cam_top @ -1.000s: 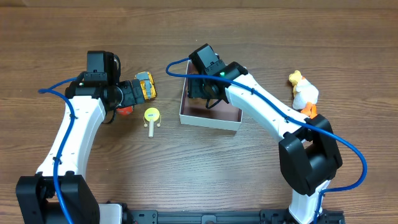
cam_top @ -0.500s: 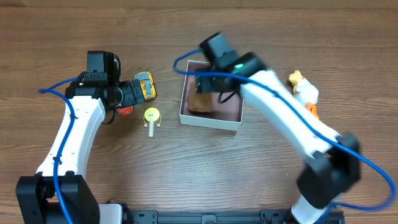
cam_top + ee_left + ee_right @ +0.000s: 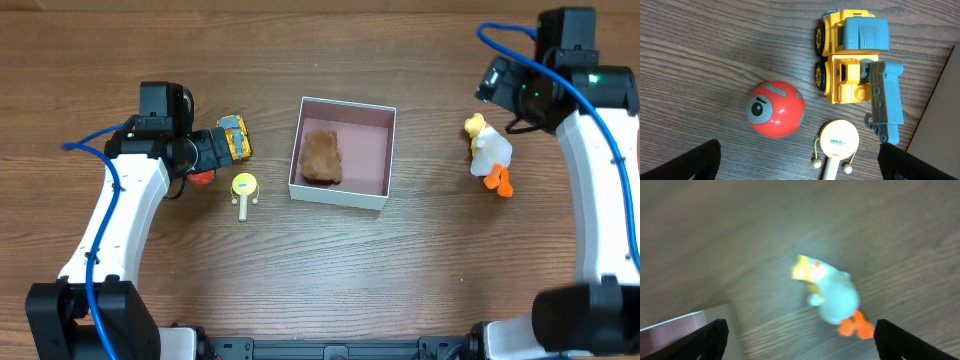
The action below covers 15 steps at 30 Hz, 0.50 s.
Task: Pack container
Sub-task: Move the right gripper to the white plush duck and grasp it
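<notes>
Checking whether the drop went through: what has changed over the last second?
The right gripper, down inside the container a second ago, has let go of the brown plush toy, which now lies in the container's left half, and swung out right to hover open by the duck. The left gripper, truck, red ball, yellow rattle and duck have not moved.

A toy truck (image 3: 855, 65), red ball (image 3: 775, 109) and yellow rattle (image 3: 838, 142) lie close together, a white duck (image 3: 490, 152) well apart.
</notes>
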Each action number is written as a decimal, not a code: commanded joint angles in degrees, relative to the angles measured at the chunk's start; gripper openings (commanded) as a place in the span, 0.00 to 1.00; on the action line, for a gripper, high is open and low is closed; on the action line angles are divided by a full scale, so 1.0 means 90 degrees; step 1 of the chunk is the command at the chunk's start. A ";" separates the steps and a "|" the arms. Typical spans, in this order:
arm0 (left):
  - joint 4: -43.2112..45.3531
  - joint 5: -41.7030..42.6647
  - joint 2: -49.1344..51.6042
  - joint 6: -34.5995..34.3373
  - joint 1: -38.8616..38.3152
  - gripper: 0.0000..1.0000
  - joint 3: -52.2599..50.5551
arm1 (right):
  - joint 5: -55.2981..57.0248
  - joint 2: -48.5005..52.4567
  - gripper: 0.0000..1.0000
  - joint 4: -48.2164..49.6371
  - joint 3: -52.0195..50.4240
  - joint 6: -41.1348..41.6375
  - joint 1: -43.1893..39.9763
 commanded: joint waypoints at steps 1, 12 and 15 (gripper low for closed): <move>0.0010 0.0066 0.0027 0.0027 -0.0044 1.00 0.0141 | -0.0432 0.0619 1.00 0.0172 -0.0403 -0.0697 -0.0289; 0.0007 0.0066 0.0027 0.0029 -0.0044 1.00 0.0141 | -0.0257 0.2288 1.00 0.0568 -0.0534 -0.1134 -0.0376; 0.0010 0.0066 0.0027 0.0027 -0.0044 1.00 0.0141 | -0.0253 0.2567 0.88 0.0515 -0.0534 -0.1139 -0.0381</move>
